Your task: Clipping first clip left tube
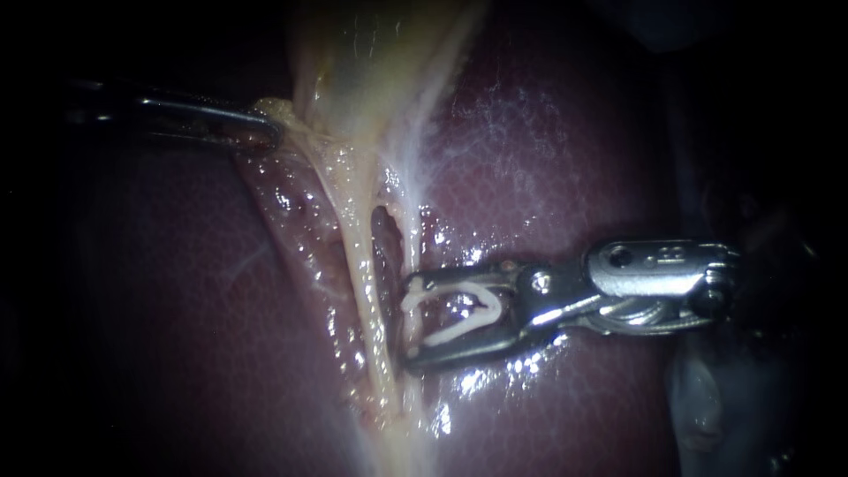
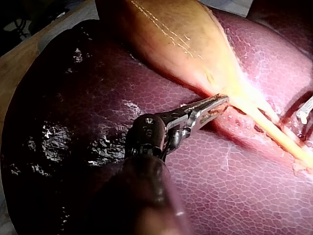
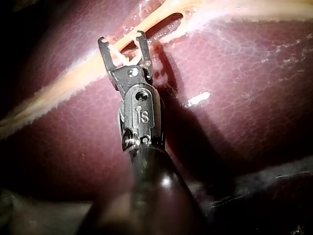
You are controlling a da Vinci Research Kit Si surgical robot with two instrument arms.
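Where the endoscope looks down, the liver [image 1: 565, 150] fills the ground as a wet, dark red, finely mottled surface with bright glints, and most of what lies past it is black. The left wrist view shows more of the room: a tan surface [image 2: 27, 58] lies beyond the liver's rim.

The pale yellow gallbladder [image 1: 371, 53] lies on the liver and narrows into 2 pale tubes with a dark slit [image 1: 384, 231] between them. The left tube [image 1: 360, 247] is the thicker and yellower of the 2; the right tube [image 1: 412, 243] is thin and white.

The left instrument [image 1: 269, 132] has its jaws nearly together on a fold of tissue [image 1: 265, 108] at the gallbladder's neck. The left wrist view shows this grip from the side, with pale yellow tissue pinched between the jaws.

The right instrument [image 1: 411, 322] holds its jaws wide, with a white clip [image 1: 464, 326] seated between them, 1 leg along each jaw. In the endoscope view the jaw tips reach the right tube, and the left tube appears to lie just past them, outside the clip. The right wrist view adds that a pale tube crosses the gap between the 2 jaws. I cannot tell from it which tube that is, or whether it lies inside the jaws or behind them.
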